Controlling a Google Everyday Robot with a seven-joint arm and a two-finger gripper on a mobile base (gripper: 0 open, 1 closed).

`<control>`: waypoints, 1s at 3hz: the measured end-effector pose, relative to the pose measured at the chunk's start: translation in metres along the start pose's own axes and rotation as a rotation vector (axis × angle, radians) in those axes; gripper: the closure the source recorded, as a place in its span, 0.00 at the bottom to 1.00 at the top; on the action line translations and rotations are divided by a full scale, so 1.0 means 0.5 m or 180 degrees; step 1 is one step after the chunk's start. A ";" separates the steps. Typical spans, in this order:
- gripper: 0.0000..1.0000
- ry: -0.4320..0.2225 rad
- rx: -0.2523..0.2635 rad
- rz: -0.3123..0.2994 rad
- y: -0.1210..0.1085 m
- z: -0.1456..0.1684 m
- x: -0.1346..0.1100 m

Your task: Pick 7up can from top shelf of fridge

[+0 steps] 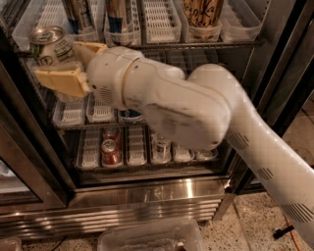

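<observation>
The 7up can [50, 46], pale silver-white with green and dark lettering and a shiny lid, sits between the tan fingers [61, 80] of my gripper [61, 61] at the upper left, in front of the open fridge [147, 188]. The can is tilted and held off the racks. The gripper is shut on it. The top shelf [162, 19] with clear-white slotted lane trays runs along the top of the view, behind and above the gripper. My white arm [196, 117] crosses from lower right to upper left and hides much of the middle rack.
Tall cans [81, 14] and a patterned can [202, 12] stand in the top shelf lanes. A red can [111, 152] and a clear bottle [161, 147] sit on the low rack. Black door frames [29, 147] flank the opening. A clear plastic bin [149, 238] lies on the floor.
</observation>
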State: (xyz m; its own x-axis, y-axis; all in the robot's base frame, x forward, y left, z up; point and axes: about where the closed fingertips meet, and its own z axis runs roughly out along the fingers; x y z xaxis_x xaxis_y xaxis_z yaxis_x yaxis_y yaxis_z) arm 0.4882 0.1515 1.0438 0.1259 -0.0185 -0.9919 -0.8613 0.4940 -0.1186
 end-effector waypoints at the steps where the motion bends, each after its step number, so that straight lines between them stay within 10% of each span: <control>1: 1.00 0.0132 -0.0100 0.0247 -0.003 -0.069 0.016; 3: 1.00 0.0194 -0.0223 0.0238 0.030 -0.087 0.012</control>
State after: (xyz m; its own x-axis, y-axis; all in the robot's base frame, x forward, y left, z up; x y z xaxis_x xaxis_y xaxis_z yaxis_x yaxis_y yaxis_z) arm 0.4546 0.1209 1.0340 0.0317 -0.0379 -0.9988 -0.8998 0.4339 -0.0450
